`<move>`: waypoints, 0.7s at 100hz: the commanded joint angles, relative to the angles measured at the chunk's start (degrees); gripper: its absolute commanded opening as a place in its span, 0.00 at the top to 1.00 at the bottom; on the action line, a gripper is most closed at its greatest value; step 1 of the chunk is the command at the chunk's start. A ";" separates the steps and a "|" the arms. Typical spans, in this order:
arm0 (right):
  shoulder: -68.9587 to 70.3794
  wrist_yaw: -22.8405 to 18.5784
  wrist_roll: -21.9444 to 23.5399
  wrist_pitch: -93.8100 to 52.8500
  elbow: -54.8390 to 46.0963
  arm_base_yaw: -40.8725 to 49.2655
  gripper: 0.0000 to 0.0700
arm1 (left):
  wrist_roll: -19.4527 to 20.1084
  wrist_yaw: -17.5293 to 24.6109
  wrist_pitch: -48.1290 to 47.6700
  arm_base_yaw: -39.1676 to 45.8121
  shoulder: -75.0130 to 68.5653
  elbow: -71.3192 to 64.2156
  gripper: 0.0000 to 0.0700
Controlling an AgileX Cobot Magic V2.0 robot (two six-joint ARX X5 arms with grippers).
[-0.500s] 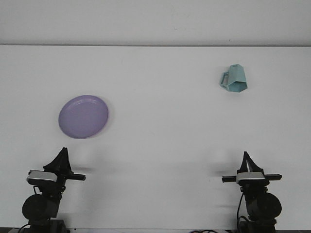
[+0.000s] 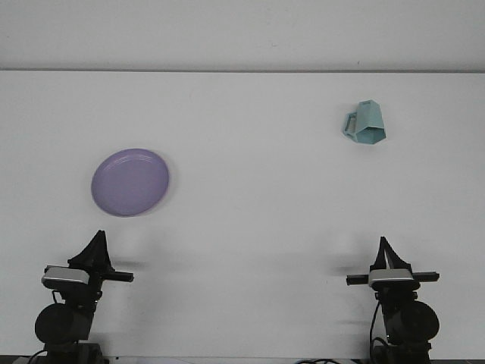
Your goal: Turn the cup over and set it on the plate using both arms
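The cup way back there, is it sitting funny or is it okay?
It does look odd. The teal cup lies tipped over on the table, far right, with its handle pointing left, instead of standing up. The purple plate sits flat on the left, with nothing on it. Nothing looks spilled or broken.

Bench [image 2: 250,227]: plain white surface, spanning the full width of the view, far edge meeting a pale wall. Contents lying directly on it: one round lilac plate [image 2: 130,182], flat, left side, middle depth; one pale teal faceted cup [image 2: 366,124] with handle, tipped on its side, far right. The two items lie well apart
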 commanded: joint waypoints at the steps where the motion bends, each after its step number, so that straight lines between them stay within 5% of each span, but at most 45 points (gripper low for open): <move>1: -0.02 0.02 0.07 0.98 -0.15 0.04 1.00 | 0.92 -0.15 0.70 0.07 -0.07 -1.09 0.98; 32: -0.02 -0.33 0.94 4.66 -0.13 0.04 1.00 | -0.74 -0.15 0.92 0.04 -0.07 -1.09 0.98; 58: -0.02 -1.51 20.26 8.57 -0.13 0.04 1.00 | -5.73 -0.15 1.11 0.04 -0.07 -1.09 0.98; 70: 0.04 -1.07 24.04 9.31 1.60 0.04 1.00 | -10.67 -0.15 1.75 0.07 -0.07 -1.09 0.98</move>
